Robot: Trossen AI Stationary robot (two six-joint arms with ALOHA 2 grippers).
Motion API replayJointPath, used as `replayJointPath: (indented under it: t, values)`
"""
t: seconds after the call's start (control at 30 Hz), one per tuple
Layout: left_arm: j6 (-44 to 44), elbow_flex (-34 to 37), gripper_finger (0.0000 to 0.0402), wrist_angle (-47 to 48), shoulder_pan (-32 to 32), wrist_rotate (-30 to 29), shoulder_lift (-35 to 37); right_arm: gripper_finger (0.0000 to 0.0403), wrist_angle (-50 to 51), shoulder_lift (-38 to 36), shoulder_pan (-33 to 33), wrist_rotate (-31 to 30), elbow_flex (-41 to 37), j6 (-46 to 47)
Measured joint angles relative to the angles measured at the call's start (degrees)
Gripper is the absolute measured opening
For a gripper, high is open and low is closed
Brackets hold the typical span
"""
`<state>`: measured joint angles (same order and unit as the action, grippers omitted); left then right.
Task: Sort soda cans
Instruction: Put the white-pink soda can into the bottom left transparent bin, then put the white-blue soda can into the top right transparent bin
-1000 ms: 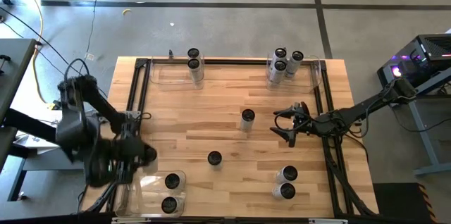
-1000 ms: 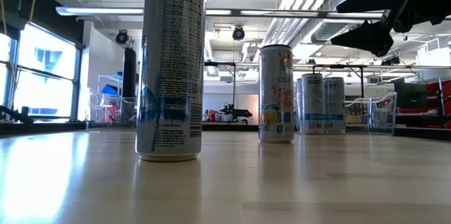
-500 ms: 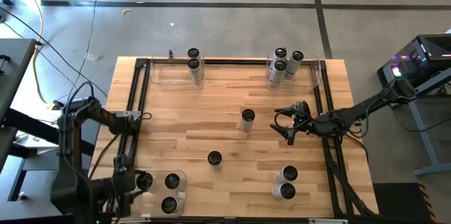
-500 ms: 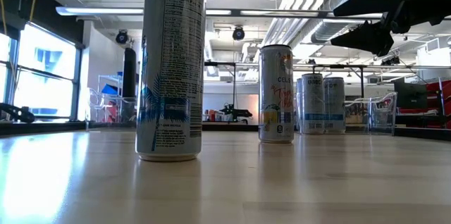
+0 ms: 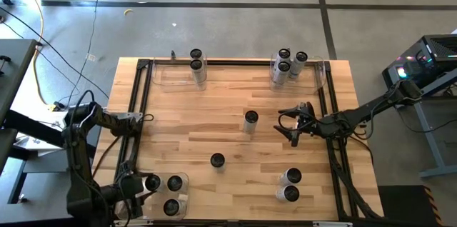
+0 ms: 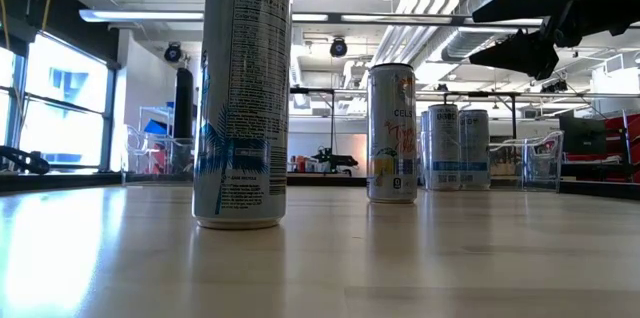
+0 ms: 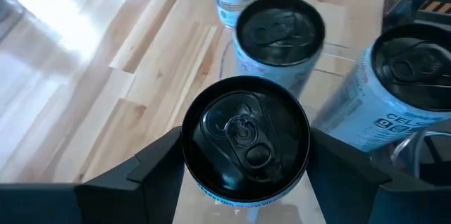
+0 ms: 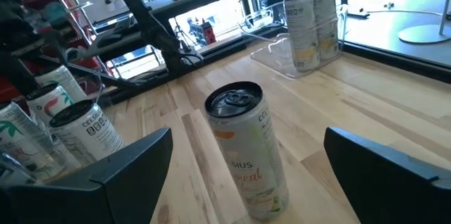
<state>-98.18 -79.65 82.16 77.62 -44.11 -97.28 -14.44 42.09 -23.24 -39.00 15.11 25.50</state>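
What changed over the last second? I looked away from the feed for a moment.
The left gripper, shut on a can, carried it down to the near-left bin, beside two cans already there. The right gripper stayed open facing the middle can; other cans unmoved.

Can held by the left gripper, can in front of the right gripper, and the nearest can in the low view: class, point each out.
Held can (image 7: 246,139), left wrist view, dark top.
Can before right gripper (image 8: 243,150), right wrist view, side.
Nearest can (image 6: 243,98), low view, printed side.

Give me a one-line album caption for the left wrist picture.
Left pincer grips a soda can beside two cans in a clear bin.
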Motion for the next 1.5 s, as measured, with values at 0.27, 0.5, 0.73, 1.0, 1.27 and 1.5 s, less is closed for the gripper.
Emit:
replayJointPath:
  t: [0.27, 0.5, 0.73, 1.0, 1.27, 1.5]
  values:
    - [1.2, 1.8, 0.0254, -3.8, 0.0, -1.2, 0.2, 0.0366, 0.0, 0.0, 0.0, 0.0, 0.0, 0.0]
    - [0.9, 1.9, 0.0287, -3.5, -0.7, -1.5, 0.1, 0.0366, 0.0, 0.0, 0.0, 0.0, 0.0, -0.1]
    - [0.8, 2.0, 0.0307, -3.6, -1.1, -0.5, 0.1, 0.0366, 0.0, 0.0, 0.0, 0.0, 0.0, -0.4]
    - [5.7, -0.7, 0.0308, -2.7, -2.0, -1.5, 3.4, 0.0366, 0.0, 0.0, 0.0, 0.0, 0.0, -0.4]
    - [16.7, -4.0, 0.0308, -2.3, -5.6, -8.0, 9.0, 0.0366, -0.4, 0.0, 0.0, 0.1, 0.0, -0.4]
    - [29.9, -4.0, 0.0306, -3.6, -16.1, -9.7, 9.8, 0.0366, -5.0, 4.1, 0.0, 2.2, 1.9, -3.6]
